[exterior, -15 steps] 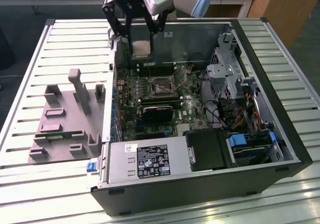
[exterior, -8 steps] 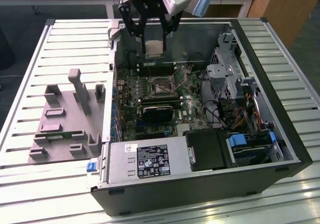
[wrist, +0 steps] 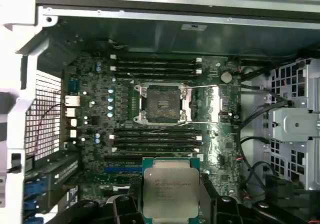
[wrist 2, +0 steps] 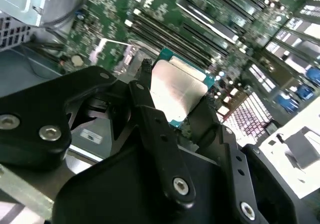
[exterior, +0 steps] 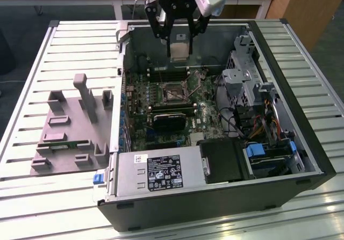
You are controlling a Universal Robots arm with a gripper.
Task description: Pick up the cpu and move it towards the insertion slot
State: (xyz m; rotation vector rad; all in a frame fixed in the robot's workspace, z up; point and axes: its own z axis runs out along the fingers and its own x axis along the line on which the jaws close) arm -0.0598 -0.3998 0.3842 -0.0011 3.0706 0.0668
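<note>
The cpu [exterior: 179,49], silvery on top with a green rim, hangs above the back part of the open computer case. My gripper [exterior: 179,51] is shut on it, one black finger at each side. In the second wrist view the cpu [wrist 2: 177,86] sits between the two dark fingers [wrist 2: 145,101]. The insertion slot [exterior: 173,92], a dark square socket in a thin metal frame, lies on the green motherboard below and in front of the chip. In the first wrist view the cpu [wrist: 170,188] is apart from the insertion slot [wrist: 161,102], with memory slots between them.
A grey fixture block [exterior: 70,127] stands on the slatted table at the exterior view's left. Inside the case are a black cooler block [exterior: 169,119], a power supply [exterior: 156,173], and a drive cage with cables [exterior: 247,84]. The case walls [exterior: 121,57] ring the board.
</note>
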